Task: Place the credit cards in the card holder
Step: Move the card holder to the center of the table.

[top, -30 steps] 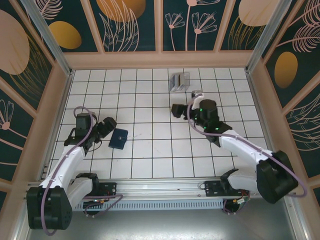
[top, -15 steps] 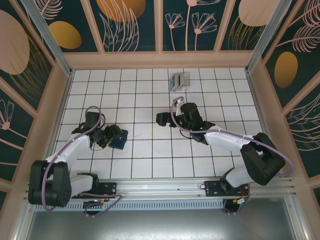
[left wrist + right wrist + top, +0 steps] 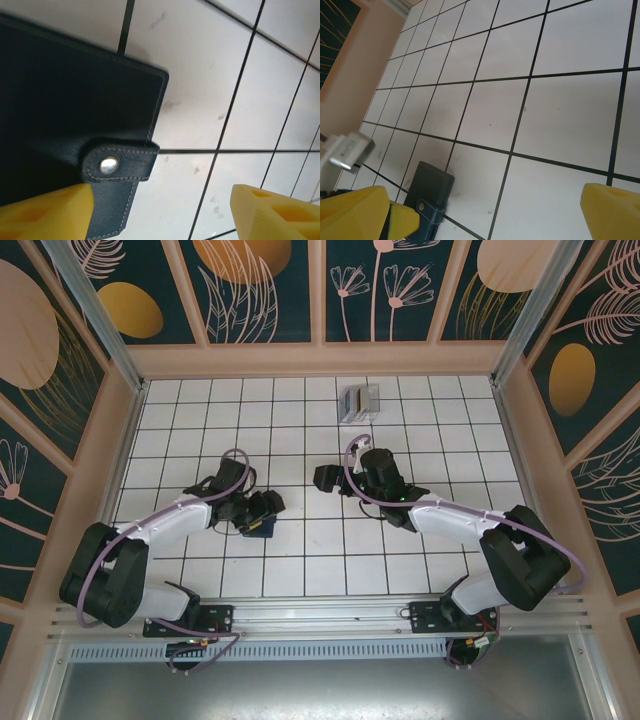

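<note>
2 gaping: left claw, right claw; card holder tab points right, left-wrist view.

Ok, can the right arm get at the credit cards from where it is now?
Probably yes. The right tool is open and holds nothing. The credit cards stand in a clear rack beyond it, with nothing between. It points left, away from them, so it would need to turn.

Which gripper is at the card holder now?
The left gripper: its open fingers straddle the snap-tab edge of the closed card holder. The right gripper hangs open over bare tiles, apart from it.
</note>
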